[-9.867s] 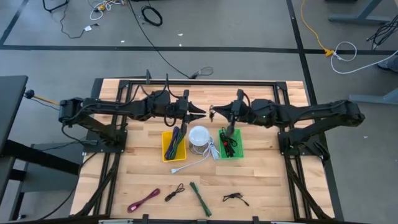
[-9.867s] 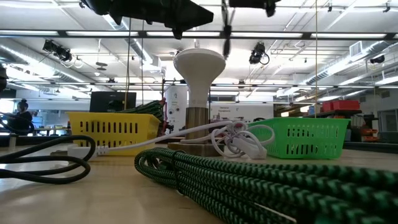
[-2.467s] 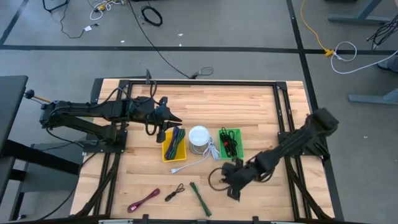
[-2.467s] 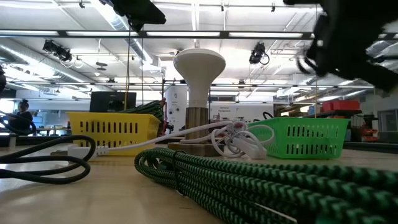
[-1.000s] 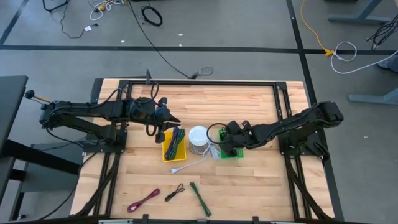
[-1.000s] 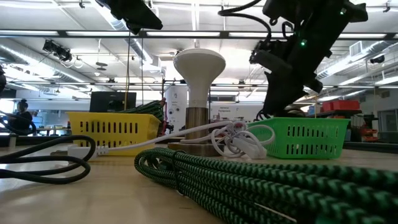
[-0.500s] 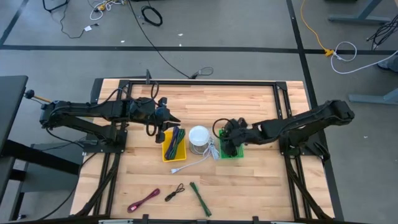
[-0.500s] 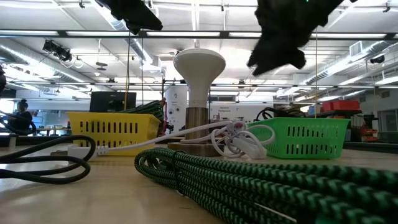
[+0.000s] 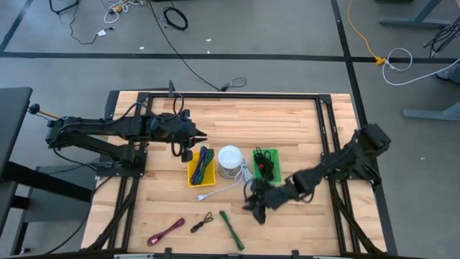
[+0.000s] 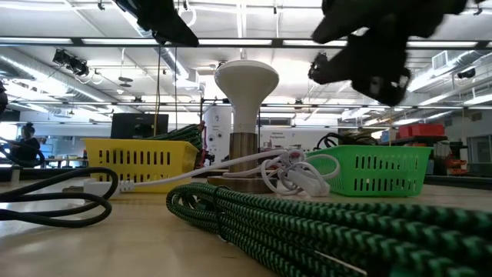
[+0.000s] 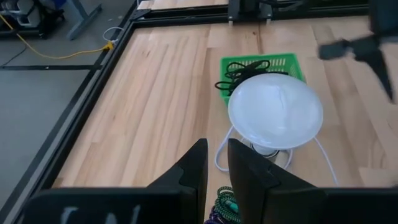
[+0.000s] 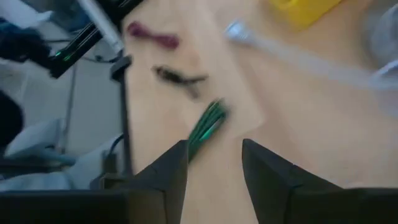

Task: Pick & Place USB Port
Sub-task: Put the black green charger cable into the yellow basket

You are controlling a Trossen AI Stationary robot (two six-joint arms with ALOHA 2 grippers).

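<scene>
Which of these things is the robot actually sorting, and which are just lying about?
Part of the job: green basket, yellow basket, green cable, pink cable, small black cable, right gripper, left gripper.

Just lying about: white lamp with its cord, cables on the floor.

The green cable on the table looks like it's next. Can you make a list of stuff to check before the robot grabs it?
1. Right end effector empty: ok, nothing shows between its fingers.
2. Right end effector open: ok, fingers stand apart in the right wrist view.
3. Green braided cable free to grab: ok, it lies alone on the wood, apart from the small black cable and the magenta cable.
4. Right end effector over the green braided cable: not ok, it is beside it, toward the green basket.
5. Left end effector out of the way: ok, it hangs by the yellow basket.
</scene>
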